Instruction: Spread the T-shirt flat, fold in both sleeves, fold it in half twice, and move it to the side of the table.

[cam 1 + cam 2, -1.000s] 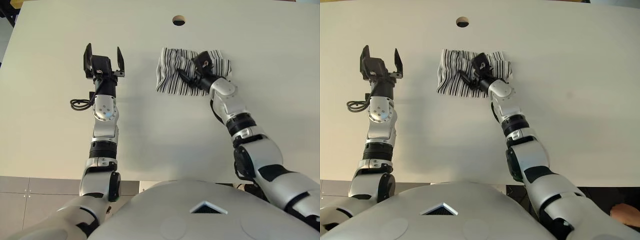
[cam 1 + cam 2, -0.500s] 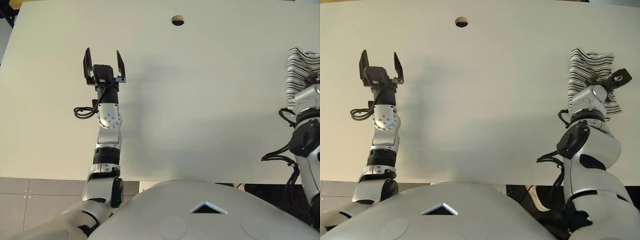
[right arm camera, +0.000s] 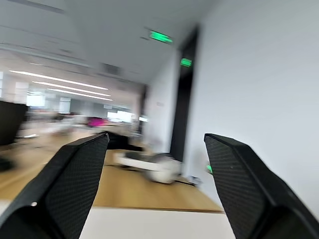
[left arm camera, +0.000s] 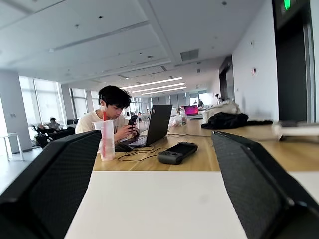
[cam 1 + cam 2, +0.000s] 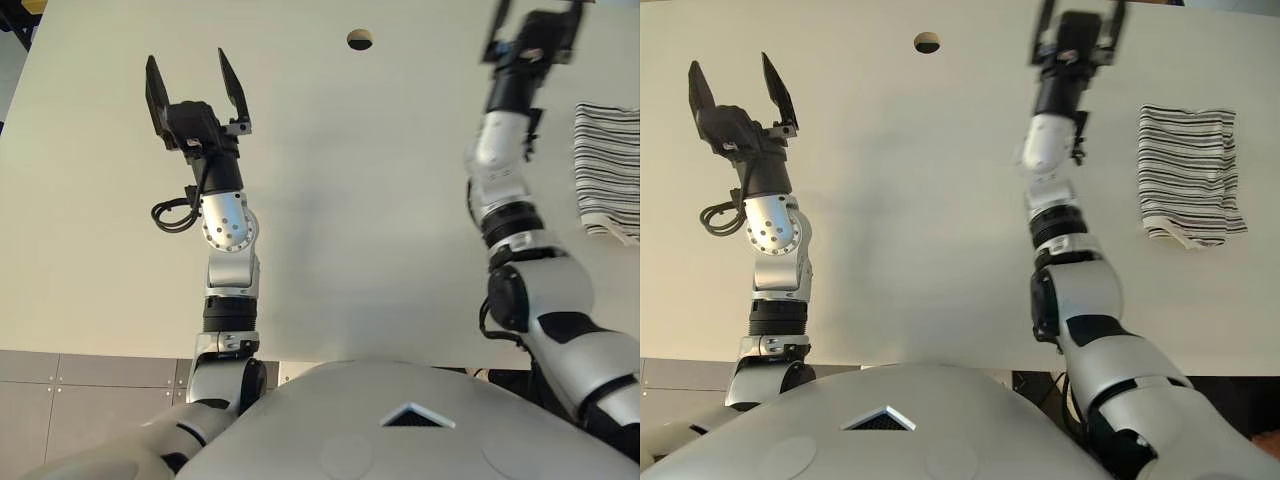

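Note:
The striped T-shirt (image 5: 1190, 174) lies folded into a small rectangle near the table's right side, with nothing touching it. My right gripper (image 5: 1077, 22) is raised over the far middle of the table, well left of the shirt, open with nothing between its fingers (image 3: 70, 189). My left gripper (image 5: 190, 82) is lifted above the left part of the table, its fingers (image 4: 55, 184) spread open and holding nothing.
The white table (image 5: 340, 220) has a round cable hole (image 5: 359, 40) near its far edge. A black cable (image 5: 172, 214) loops beside my left forearm. Beyond the table lies an office with desks, a laptop and a seated person.
My right gripper has let go of the folded shirt at the right side and swung up and left to the far middle. My left gripper has lifted and tilted up.

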